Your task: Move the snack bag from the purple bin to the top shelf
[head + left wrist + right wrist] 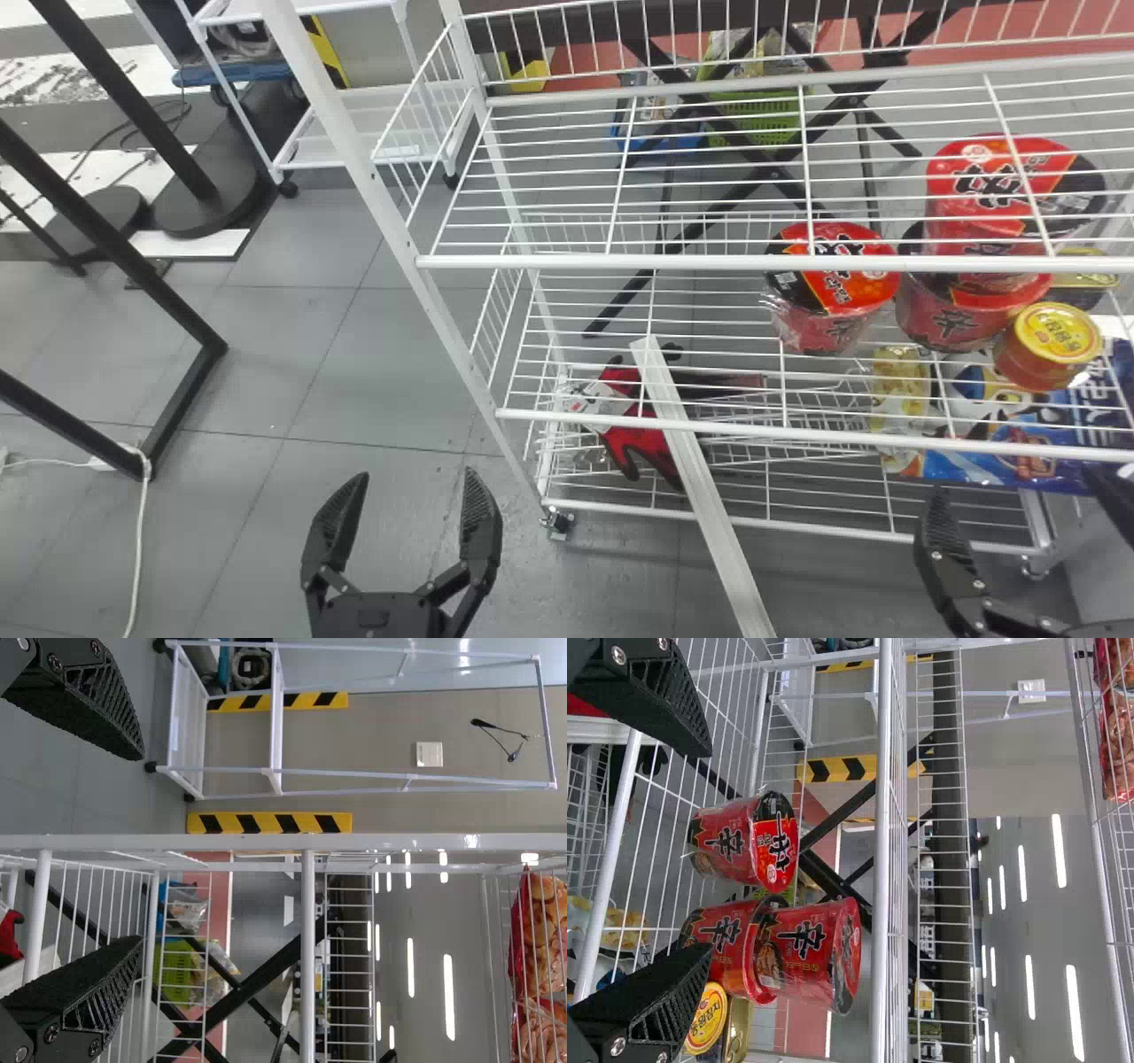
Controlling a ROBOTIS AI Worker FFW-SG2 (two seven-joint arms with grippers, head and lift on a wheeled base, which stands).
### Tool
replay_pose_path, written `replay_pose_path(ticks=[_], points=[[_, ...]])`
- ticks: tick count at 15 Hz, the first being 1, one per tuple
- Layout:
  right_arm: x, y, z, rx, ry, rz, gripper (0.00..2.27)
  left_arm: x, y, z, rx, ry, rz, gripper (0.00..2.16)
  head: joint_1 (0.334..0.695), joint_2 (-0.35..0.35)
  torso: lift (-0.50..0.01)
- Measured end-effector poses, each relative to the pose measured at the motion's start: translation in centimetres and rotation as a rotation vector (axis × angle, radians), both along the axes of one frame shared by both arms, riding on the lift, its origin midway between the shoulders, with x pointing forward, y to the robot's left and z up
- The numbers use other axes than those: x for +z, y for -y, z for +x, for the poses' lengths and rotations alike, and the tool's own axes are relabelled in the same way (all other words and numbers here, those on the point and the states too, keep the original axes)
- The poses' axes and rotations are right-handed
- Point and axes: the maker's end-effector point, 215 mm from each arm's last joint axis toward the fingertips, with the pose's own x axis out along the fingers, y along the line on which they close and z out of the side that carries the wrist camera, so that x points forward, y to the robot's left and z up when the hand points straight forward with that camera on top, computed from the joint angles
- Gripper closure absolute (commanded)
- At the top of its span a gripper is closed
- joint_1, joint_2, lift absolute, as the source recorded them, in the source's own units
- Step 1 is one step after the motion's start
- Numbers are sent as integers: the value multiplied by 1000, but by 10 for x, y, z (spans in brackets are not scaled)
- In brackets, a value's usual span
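In the head view my left gripper [416, 478] stands open over the floor, left of the white rack. My right gripper [1014, 486] is open at the lower right, before the rack's lower shelves. The left wrist view has the left gripper [142, 848] with its fingers apart and nothing between them. Likewise the right gripper [709, 850] holds nothing in the right wrist view. High on the rack, a red bag with orange-brown snacks [542, 948] lies behind the wires of the upper shelf [1097, 846]; a similar snack bag [1118, 735] appears in the right wrist view.
Red noodle cups [833, 283] and a yellow-lidded tub [1054, 341] stand on a wire shelf [620, 262] at the right. Lower down are blue packages [1063, 443] and red gloves [651, 447]. A pale bar [700, 487] slants across the rack's front; a black frame [190, 399] stands left.
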Motion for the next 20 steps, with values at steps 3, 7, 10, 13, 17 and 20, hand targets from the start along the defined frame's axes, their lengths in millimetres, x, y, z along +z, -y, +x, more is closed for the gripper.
replay_pose_path(ticks=[3, 7, 10, 13, 17, 20], points=[[-1, 2, -5, -2, -7, -7, 12, 0, 0, 0, 0, 0, 0, 73, 695, 226, -453], [16, 38, -11, -49, -32, 0, 22, -3, -1, -2, 6, -9, 0, 73, 695, 189, -453], [31, 84, -19, -62, -138, 44, 19, -7, 3, 0, -6, -12, -3, 73, 695, 100, -453], [49, 138, -31, -120, -241, 107, 19, -10, 6, 4, -17, -16, -8, 73, 695, -25, -453], [49, 212, -67, -174, -409, 284, 19, -17, 7, 5, -29, -26, -9, 73, 695, -194, -453], [35, 254, -120, -201, -636, 558, 22, -17, 7, 5, -29, -27, -8, 73, 695, -293, -453]])
